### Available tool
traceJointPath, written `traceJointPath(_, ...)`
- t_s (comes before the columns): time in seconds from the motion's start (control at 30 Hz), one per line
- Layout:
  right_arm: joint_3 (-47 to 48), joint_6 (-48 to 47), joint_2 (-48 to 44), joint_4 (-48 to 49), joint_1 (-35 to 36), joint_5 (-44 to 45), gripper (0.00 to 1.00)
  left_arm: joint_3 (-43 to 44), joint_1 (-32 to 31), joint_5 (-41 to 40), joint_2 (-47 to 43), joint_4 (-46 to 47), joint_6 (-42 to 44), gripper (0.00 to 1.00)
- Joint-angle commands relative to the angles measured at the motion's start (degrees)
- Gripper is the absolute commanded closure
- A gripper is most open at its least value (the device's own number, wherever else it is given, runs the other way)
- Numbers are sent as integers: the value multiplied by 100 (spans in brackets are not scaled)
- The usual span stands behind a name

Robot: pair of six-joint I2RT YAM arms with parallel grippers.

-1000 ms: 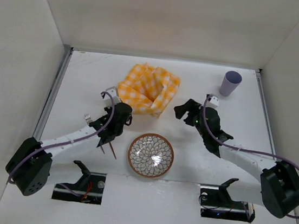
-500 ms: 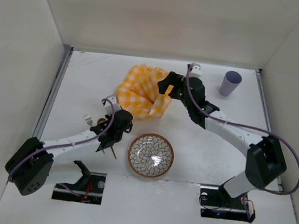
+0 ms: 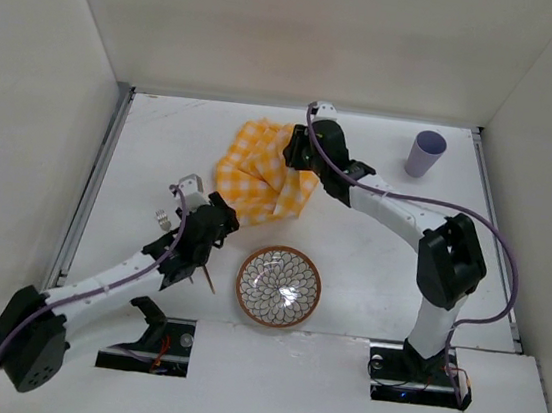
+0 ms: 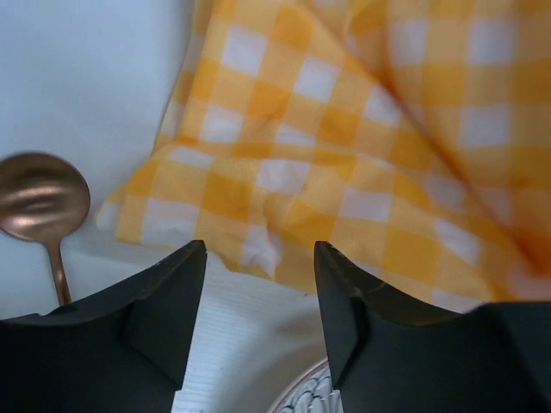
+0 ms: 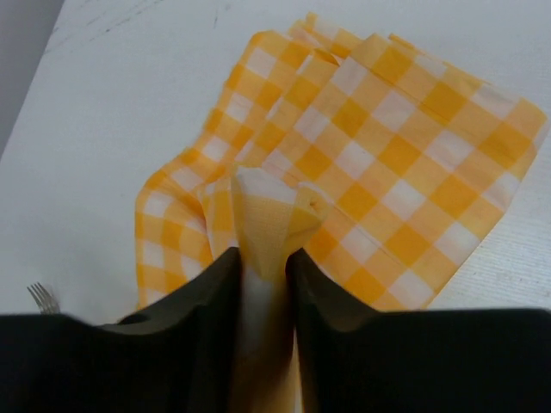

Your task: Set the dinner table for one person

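Right claw [image 5: 263,258] clamped on raised fold of yellow-and-white checkered cloth [image 3: 251,178], which lies crumpled at far centre of white table [image 3: 153,141]. Table fills floor of walled enclosure, metal rails along side edges, both arm bases at near edge. Left claw [image 4: 258,254] hangs spread wide, nothing between fingers, just short of cloth's near edge. Copper spoon [image 4: 39,196] on table just beside cloth corner; fork [image 3: 162,219] near left arm. Patterned bowl [image 3: 278,286] front centre. Lilac cup [image 3: 426,152] upright, far right.
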Motion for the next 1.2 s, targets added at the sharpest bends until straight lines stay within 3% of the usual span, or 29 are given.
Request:
traceJointPath(0.0, 250, -88, 77, -158, 47, 4, 68, 139, 195, -162, -722, 41, 415, 46)
traceJointPath(0.07, 232, 26, 16, -97, 47, 13, 76, 245, 292, -303, -689, 93, 433, 42)
traceJointPath(0.2, -13, 386, -396, 263, -198, 48, 82, 736, 678, 142, 355, 111, 390, 39)
traceJointPath(0.3, -557, 659, -932, 614, -383, 74, 82, 721, 863, 592, 805, 128, 179, 39)
traceJointPath(0.5, -2253, 1511, -2014, 1555, -708, 154, 81, 543, 1337, 549, 1262, 664, 169, 38)
traceJointPath(0.73, -3914, 2530, -3007, 2170, -866, 514, 83, 1677, 1408, 417, 2905, 919, 820, 31)
traceJointPath(0.83, -4293, 2716, -3306, 2294, -1024, 523, 83, 2265, 1592, 1126, 3809, 955, 785, 32)
traceJointPath(0.93, -4434, 2681, -3386, 2329, -1121, 470, 83, 2591, 1681, 1436, 4303, 1007, 671, 40)
traceJointPath(1.03, -4461, 2716, -3334, 2356, -1209, 435, 82, 2916, 1742, 1419, 4742, 1131, 574, 71)
traceJointPath(1.1, -4409, 2681, -3211, 2435, -1253, 426, 82, 3144, 1856, 1402, 4989, 1165, 486, 85)
traceJointPath(1.17, -4303, 2716, -3044, 2496, -1358, 391, 82, 3330, 2049, 1331, 5139, 1192, 267, 91)
